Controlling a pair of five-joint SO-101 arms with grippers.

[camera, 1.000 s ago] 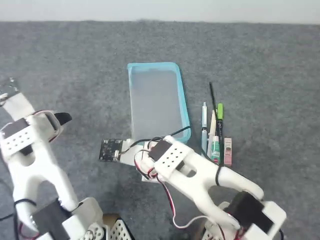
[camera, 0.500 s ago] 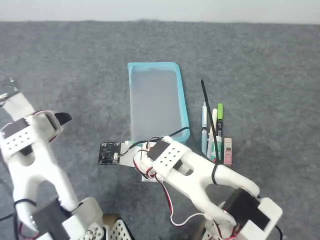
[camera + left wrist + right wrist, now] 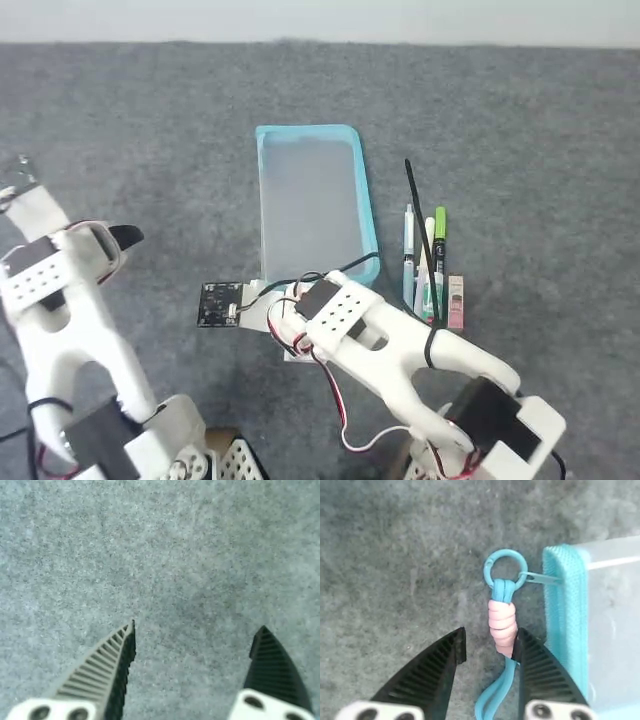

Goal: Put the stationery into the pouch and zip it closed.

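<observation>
Right gripper (image 3: 490, 632) has its jaws partly parted astride the pink-wrapped cord (image 3: 502, 625), one finger touching it, nothing clamped. Above it, a teal ring (image 3: 505, 567) links to the pouch (image 3: 567, 595) at the frame's right. Left gripper (image 3: 195, 630) is spread wide over bare carpet (image 3: 160, 555). In the high view the translucent, teal-edged pouch lies at centre with pens (image 3: 428, 265) in a row just right of it, and the right arm (image 3: 380, 340) covers the cord.

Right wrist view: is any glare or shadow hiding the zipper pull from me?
Right wrist view: no; the zipper pull is evenly lit inside the open right pincer, with only a soft shadow on the carpet beside it, and the only glare is on the pouch's clear plastic, off the pull. High view: flat light, but the right arm covers the pull.
</observation>
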